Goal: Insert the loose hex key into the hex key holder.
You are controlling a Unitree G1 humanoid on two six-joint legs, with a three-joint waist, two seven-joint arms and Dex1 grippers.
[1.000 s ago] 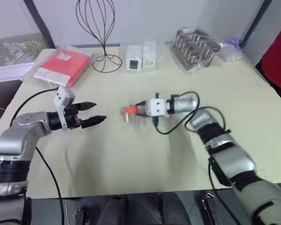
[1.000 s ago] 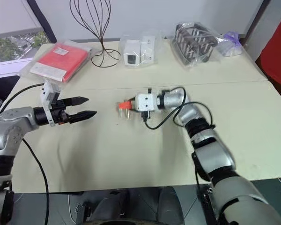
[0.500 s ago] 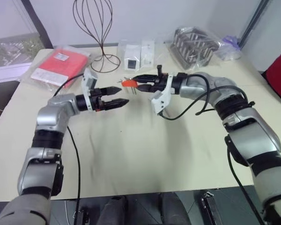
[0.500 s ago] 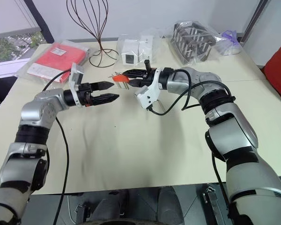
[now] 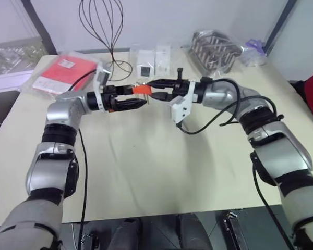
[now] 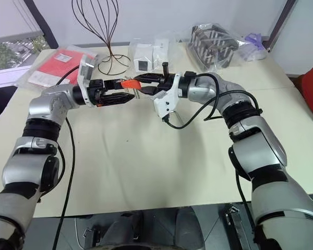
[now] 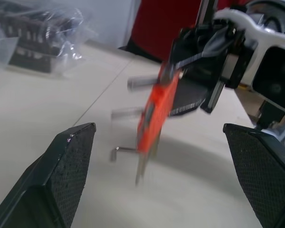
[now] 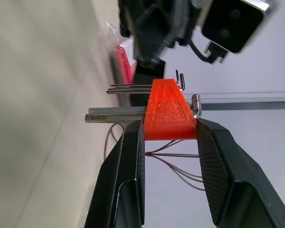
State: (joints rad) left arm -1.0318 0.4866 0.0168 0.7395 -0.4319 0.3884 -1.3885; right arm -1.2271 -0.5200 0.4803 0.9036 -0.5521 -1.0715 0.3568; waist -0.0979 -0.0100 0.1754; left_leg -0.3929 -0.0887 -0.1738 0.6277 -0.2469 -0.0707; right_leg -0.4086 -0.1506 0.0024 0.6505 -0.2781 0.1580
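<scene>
Head views: both arms are raised over the far middle of the desk point(image 5: 146, 177), the grippers pointing at each other. The right gripper point(image 5: 152, 89) has its jaws closed on the hex key holder point(image 5: 141, 90) — the orange block is held clear of the desk surface. The left gripper point(image 5: 136, 97) has its jaws spread wide, empty, one finger in line with the holder and one below it. Behind on the desk: a red packet point(image 5: 68, 72), a wire stand point(image 5: 105, 31), white boxes point(image 5: 155, 58) and a bagged dark rack point(image 5: 215, 50).

Left wrist view: the left fingers point(image 7: 71, 166) stand wide apart with nothing gripped between them. The holder point(image 7: 156, 113) hangs tilted ahead, gripped at its upper end by the right gripper point(image 7: 204, 50). Grey keys stick out to one side.

Right wrist view: both jaws press the holder point(image 8: 170, 115) from either side, keys projecting crosswise — the left gripper point(image 8: 156, 28) is just beyond.

Loose hex key: cannot tell it apart from the seated ones.
</scene>
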